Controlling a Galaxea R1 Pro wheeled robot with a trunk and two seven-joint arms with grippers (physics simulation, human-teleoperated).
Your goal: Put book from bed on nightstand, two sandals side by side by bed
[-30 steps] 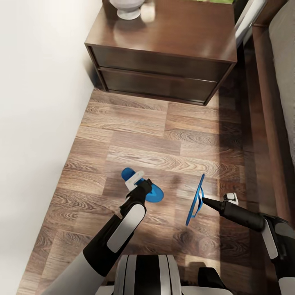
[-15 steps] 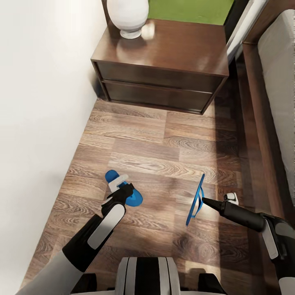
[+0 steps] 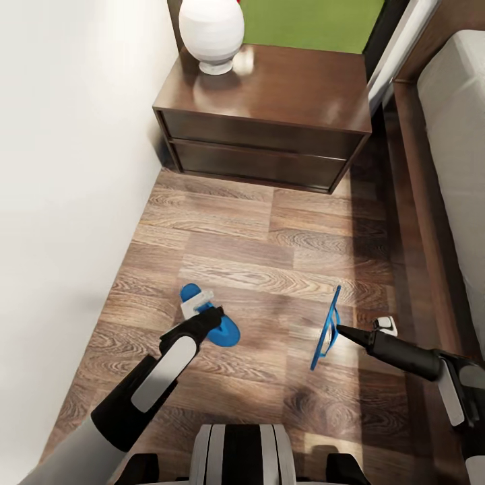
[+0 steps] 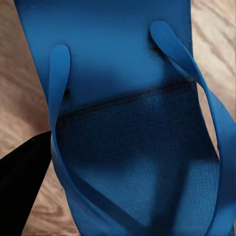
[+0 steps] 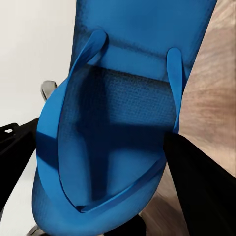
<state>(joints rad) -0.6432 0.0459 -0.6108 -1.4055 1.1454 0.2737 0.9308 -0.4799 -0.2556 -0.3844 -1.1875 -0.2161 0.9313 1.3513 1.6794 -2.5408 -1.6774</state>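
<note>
From the head, the left gripper (image 3: pixel 210 316) holds one sandal (image 3: pixel 214 322) flat over the floor (image 3: pixel 269 242); the right gripper (image 3: pixel 340 330) holds the other sandal (image 3: pixel 328 327) on edge, near the bed (image 3: pixel 458 162). Neither is placed yet, I judge. Left wrist: fingers (image 4: pixel 22 172) gripping its strap. Right wrist: fingers (image 5: pixel 196 182) clamping the strap.

A bare strip of floor (image 3: pixel 269 229) runs toward 12 o'clock, closed there by the nightstand (image 3: pixel 269 145). The wall (image 3: pixel 60 168) hems it at 9 o'clock, the bed (image 3: pixel 458 175) frame at 3 o'clock.
</note>
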